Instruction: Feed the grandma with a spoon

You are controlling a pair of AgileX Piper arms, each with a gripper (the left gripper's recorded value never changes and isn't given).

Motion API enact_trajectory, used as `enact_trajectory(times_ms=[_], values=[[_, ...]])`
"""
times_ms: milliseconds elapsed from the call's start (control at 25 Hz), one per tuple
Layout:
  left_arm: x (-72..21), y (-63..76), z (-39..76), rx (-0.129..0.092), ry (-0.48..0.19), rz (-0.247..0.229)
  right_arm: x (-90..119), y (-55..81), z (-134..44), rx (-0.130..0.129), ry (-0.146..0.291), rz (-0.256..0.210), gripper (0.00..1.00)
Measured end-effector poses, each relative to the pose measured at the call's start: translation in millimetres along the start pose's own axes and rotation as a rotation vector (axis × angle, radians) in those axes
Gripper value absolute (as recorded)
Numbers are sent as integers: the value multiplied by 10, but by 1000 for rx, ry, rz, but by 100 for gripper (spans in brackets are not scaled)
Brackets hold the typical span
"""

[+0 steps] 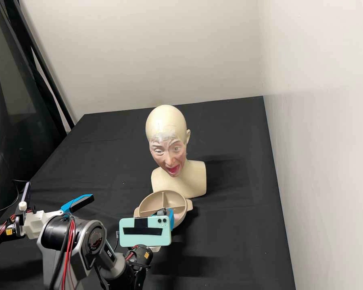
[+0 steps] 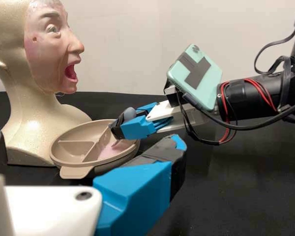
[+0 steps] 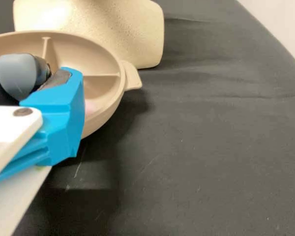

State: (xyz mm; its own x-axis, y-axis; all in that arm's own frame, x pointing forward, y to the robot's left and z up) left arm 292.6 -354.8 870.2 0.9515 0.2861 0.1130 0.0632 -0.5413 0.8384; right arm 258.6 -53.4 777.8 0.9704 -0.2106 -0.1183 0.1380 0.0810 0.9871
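Both of the right arm's blue fingers (image 2: 137, 129) are pinched tight on the grey, round-ended spoon (image 2: 129, 114), which we see held over the beige divided plastic bowl (image 2: 56, 156). The bowl sits just before the bald, open-mouthed mannequin head (image 2: 44, 44) on the black desk (image 2: 246, 196). The left arm's fingers (image 2: 152, 167) are spread wide near the bowl, holding nothing.

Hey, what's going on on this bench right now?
A robot is set up to spoon-feed a mannequin head with an open mouth, standing on the black bench. The right gripper is shut on what looks like the spoon, by its grey handle end, low over the beige divided bowl that sits right in front of the bust. The left gripper is open and empty, off to one side. Nothing is at the mouth yet.
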Motion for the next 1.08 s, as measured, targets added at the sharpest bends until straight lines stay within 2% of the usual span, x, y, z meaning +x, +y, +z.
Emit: enact_trajectory(times_ms=[200, 680, 1081], values=[[0, 0, 0, 0, 0, 0, 50, 28, -16, -1, 9, 14, 0], [0, -1, 2, 2, -3, -1, 70, 26, -37, -3, 18, 14, 0], [0, -1, 4, 4, -5, -1, -10, 242, -197, -10, 80, 101, 0]])
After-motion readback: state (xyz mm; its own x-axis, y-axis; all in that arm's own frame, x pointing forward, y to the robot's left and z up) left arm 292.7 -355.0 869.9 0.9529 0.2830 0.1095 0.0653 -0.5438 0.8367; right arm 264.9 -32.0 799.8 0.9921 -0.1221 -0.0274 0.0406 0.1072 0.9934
